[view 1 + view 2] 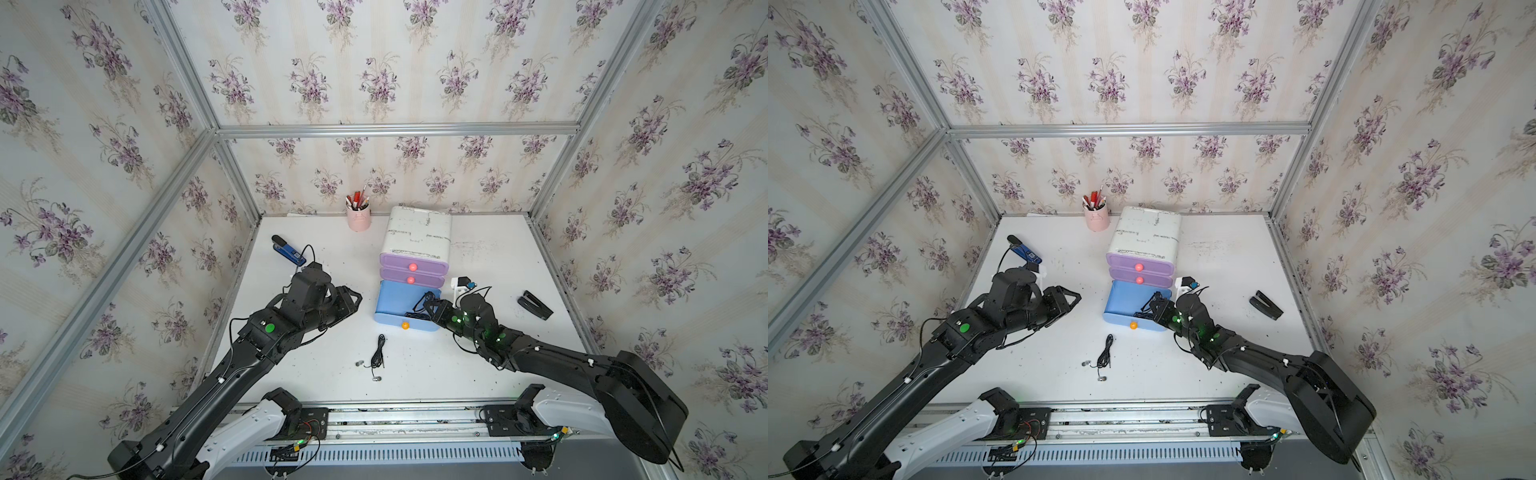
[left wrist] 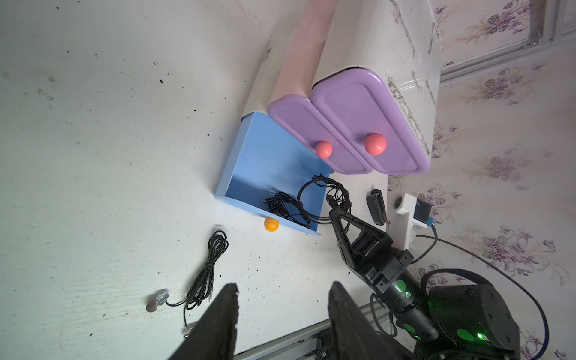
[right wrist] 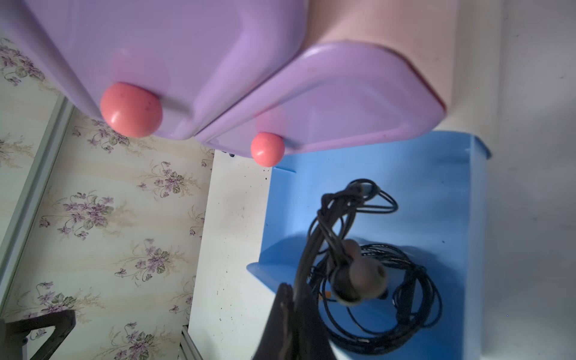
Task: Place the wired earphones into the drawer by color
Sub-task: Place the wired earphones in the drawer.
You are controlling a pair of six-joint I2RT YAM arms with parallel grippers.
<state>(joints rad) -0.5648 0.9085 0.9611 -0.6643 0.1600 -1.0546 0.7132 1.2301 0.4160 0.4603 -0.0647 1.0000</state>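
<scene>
The drawer (image 1: 415,232) unit is white, with two purple fronts shut and its blue drawer (image 1: 395,299) (image 3: 405,174) pulled out. My right gripper (image 1: 428,303) (image 3: 293,293) hangs over the blue drawer's right side, shut on the cable of black wired earphones (image 3: 324,224) (image 2: 324,187), whose loops dangle above the drawer. Another black coil (image 3: 414,280) (image 2: 286,205) lies inside that drawer. One more black set (image 1: 377,353) (image 2: 208,265) lies on the table in front of the drawer. My left gripper (image 1: 357,296) (image 2: 283,290) hovers left of the drawer, open and holding nothing.
A pink pen cup (image 1: 358,218) stands at the back beside the drawer unit. A blue stapler (image 1: 289,251) lies at the back left and a black stapler (image 1: 535,305) at the right. The small white block (image 1: 461,284) just right of the drawers is part of my right gripper's camera mount.
</scene>
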